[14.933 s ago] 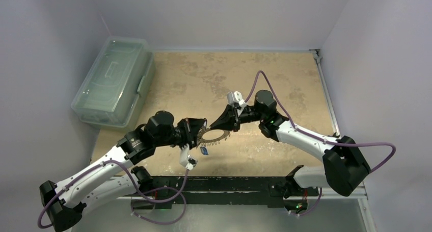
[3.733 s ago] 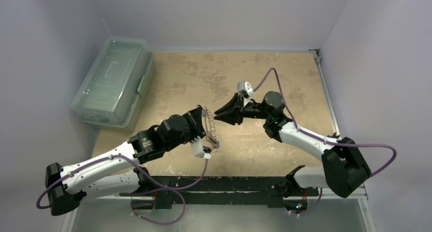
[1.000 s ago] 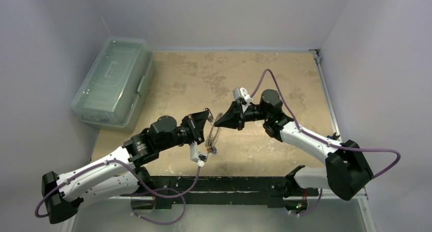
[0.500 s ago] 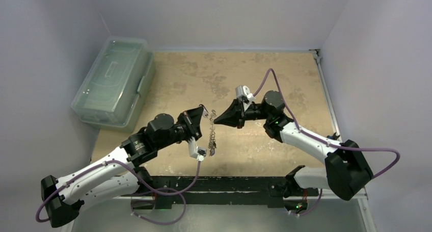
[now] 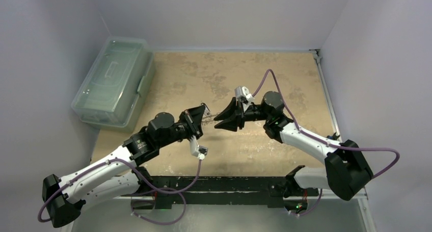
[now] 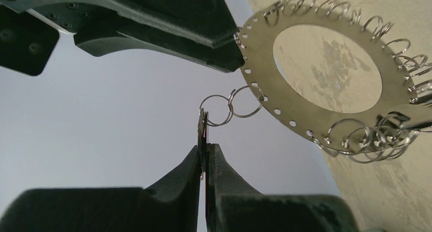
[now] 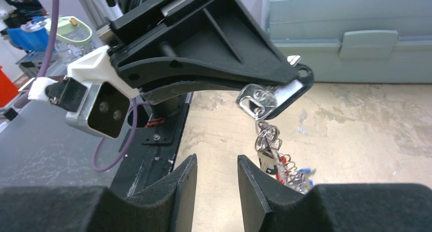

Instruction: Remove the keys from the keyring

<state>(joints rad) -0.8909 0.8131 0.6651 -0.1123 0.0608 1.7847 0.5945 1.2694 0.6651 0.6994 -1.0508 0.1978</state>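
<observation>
Tabletop, mottled tan, fills the middle of the scene, with a clear plastic box at its far left edge. The two arms meet above the table's centre.

The left gripper is clenched on the thin edge of a single held key. The right gripper faces it from the right, jaws parted with nothing between them.

The keyring, a flat silvery ring punched with holes round its rim, hangs in the air between the two grippers, linked to the held key by two small rings. More keys dangle in a bunch from its low side.

The whole load hangs from that one narrow pinch, so a nudge from the right gripper could likely twist the key loose and drop everything onto the table. The bunch is crowded too: jaws closing there may catch several keys or tangled rings at once, and a plain pull probably will not free a key from its small ring.

From overhead the keyring is edge-on, barely a glint. The bunch is blurred in the right wrist view and cut off at the right edge of the left wrist view, so the keys cannot be counted. A dark finger lies against the keyring's rim there; whether it touches I cannot tell.
</observation>
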